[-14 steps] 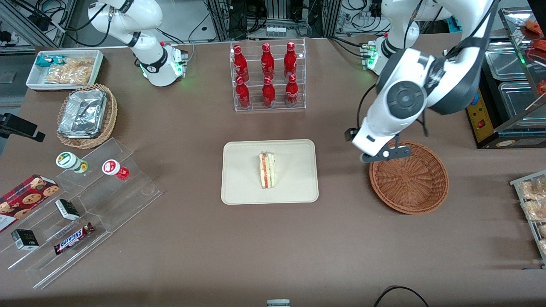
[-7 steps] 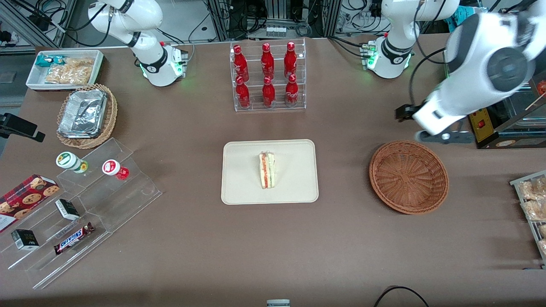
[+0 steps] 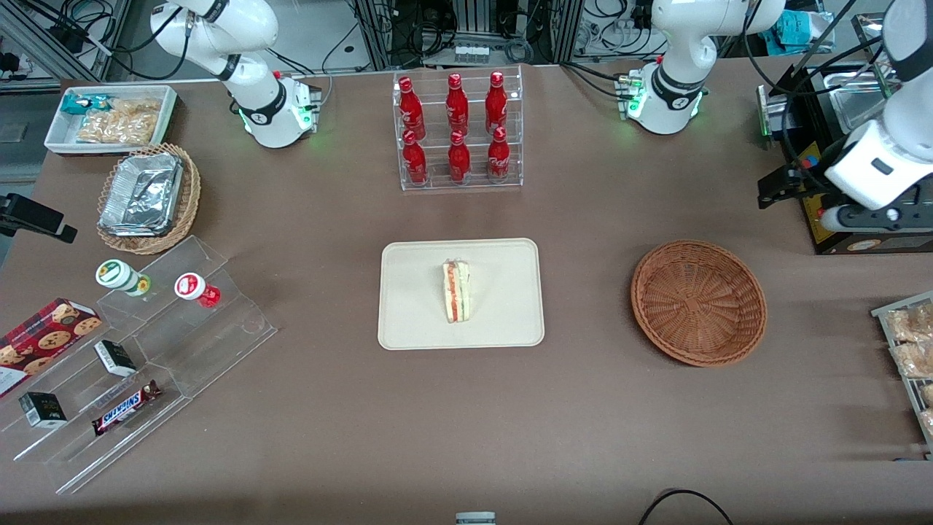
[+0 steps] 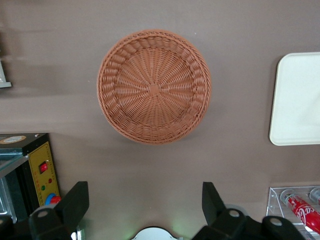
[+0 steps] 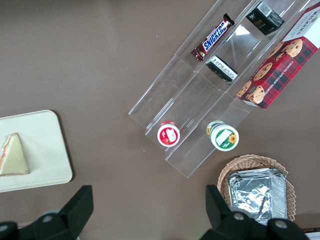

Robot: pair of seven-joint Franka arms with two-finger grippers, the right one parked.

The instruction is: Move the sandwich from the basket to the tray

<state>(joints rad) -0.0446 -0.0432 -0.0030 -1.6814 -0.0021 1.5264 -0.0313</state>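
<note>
The sandwich (image 3: 456, 292), a pale wedge with red and green filling along its edge, lies on the cream tray (image 3: 408, 321) in the middle of the table; the parked arm's wrist view also shows this sandwich (image 5: 12, 155) on the tray (image 5: 47, 145). The reddish-brown wicker basket (image 3: 698, 302) stands empty beside the tray, toward the working arm's end. My gripper (image 3: 875, 216) hangs high over the table's edge, farther from the front camera than the basket. In the left wrist view the gripper (image 4: 145, 200) is open and holds nothing, looking down on the basket (image 4: 154, 86) and a corner of the tray (image 4: 300, 100).
A black box with a yellow panel (image 3: 820, 211) stands right by my gripper. A clear rack of red bottles (image 3: 457, 131) stands farther back than the tray. Acrylic steps with snacks (image 3: 146, 350), a tan foil-filled basket (image 3: 149, 197) and a white snack bin (image 3: 109, 117) occupy the parked arm's end.
My gripper has swung from over the basket's rim out toward the working arm's end of the table, empty. The sandwich, tray and basket have not moved.
</note>
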